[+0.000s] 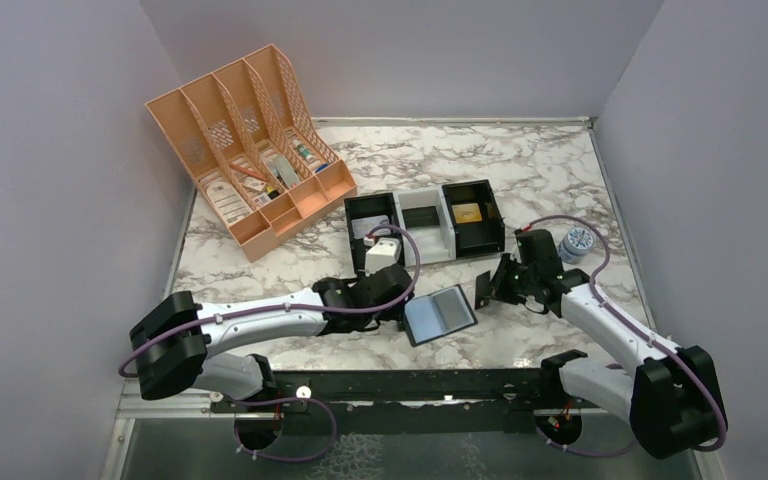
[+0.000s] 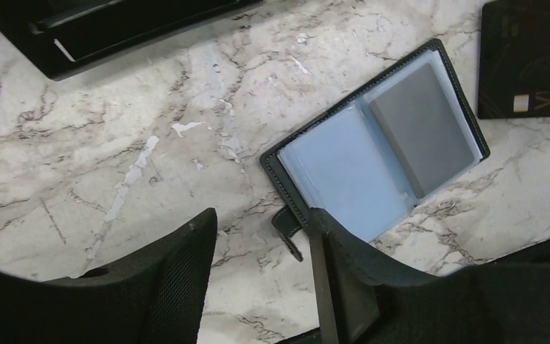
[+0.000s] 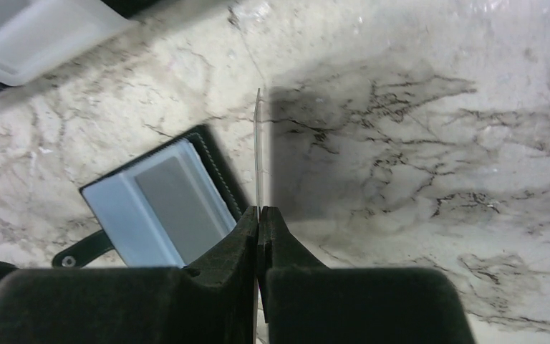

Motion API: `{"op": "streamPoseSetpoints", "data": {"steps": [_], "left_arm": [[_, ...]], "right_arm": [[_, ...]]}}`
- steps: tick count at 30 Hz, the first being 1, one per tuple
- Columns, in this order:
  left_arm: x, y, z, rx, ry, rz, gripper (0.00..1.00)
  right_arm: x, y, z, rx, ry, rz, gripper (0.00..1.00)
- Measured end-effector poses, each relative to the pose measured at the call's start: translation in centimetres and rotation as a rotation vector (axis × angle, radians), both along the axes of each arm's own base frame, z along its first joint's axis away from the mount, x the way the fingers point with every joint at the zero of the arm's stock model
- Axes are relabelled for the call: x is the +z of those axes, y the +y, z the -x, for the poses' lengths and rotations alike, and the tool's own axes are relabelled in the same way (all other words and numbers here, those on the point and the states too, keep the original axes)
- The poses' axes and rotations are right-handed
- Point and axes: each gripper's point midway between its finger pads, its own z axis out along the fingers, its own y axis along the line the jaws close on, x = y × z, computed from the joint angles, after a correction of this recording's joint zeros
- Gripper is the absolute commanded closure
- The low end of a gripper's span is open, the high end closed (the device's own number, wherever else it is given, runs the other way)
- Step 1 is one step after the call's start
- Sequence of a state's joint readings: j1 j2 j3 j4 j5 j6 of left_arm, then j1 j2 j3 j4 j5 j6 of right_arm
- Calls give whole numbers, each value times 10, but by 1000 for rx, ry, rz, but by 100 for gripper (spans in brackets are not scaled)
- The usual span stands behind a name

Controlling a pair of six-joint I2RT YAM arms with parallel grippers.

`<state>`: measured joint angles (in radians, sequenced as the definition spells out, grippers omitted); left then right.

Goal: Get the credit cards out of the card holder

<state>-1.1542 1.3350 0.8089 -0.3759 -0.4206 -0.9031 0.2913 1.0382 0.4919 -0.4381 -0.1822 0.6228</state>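
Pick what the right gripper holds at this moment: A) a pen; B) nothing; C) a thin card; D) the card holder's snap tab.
C: the right gripper is shut on a thin card, seen edge-on in its wrist view, with the card holder lying open beside it.

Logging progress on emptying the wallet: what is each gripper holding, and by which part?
The right gripper pinches a dark credit card by one end, seen edge-on from its wrist. The left gripper is open, holding nothing.

Marble table [image 1: 550, 170]: orange file rack [image 1: 290, 212] at ten o'clock, tray [image 1: 422, 220] centre, open wallet [image 1: 440, 314] at six, jar [image 1: 577, 243] at three.
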Motion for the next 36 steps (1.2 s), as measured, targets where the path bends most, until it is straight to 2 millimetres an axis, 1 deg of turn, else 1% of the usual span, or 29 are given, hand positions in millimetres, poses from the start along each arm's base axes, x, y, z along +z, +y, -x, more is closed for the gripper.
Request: {"op": "streamPoseSetpoints", "data": {"steps": [2, 4, 6, 10, 14, 18, 20, 21, 23, 25, 26, 28, 29, 31, 33, 36], "left_arm": [[0, 8, -3, 19, -1, 3, 46], [0, 14, -7, 31, -5, 3, 46], [-1, 21, -11, 42, -8, 1, 46], [-6, 32, -18, 56, -8, -11, 45], [-8, 40, -22, 59, -5, -9, 43], [-11, 46, -26, 58, 4, -9, 33], [-10, 49, -29, 51, 10, -7, 28], [-10, 50, -31, 46, 12, -7, 23], [-9, 55, -35, 43, 18, -5, 11], [-5, 61, -41, 45, 18, -13, 2], [0, 65, -45, 47, 12, -12, 1], [11, 70, -52, 55, -6, -1, 1], [20, 74, -58, 66, -23, 8, 1], [38, 86, -71, 98, -63, 29, 1], [52, 98, -81, 128, -96, 36, 1], [70, 120, -94, 173, -134, 20, 1]], "right_arm": [[-8, -2, 5, -2, 43, 16, 99], [-13, -3, 9, 2, 67, 26, 99], [-14, 0, 11, 13, 72, 30, 99], [-14, 13, 14, 70, 88, 31, 99], [-12, 20, 21, 97, 94, 5, 99], [-3, 23, 29, 101, 78, -27, 99], [4, 23, 29, 100, 63, -33, 99], [8, 23, 28, 99, 58, -33, 99], [21, 23, 22, 93, 26, -32, 99], [43, 24, 11, 89, -42, -39, 99], [61, 27, 2, 95, -104, -52, 99], [90, 32, -11, 111, -221, -79, 99], [107, 35, -19, 125, -297, -94, 99], [132, 41, -31, 158, -412, -112, 99], [150, 48, -40, 207, -492, -121, 99], [166, 62, -52, 304, -567, -130, 99]]}}
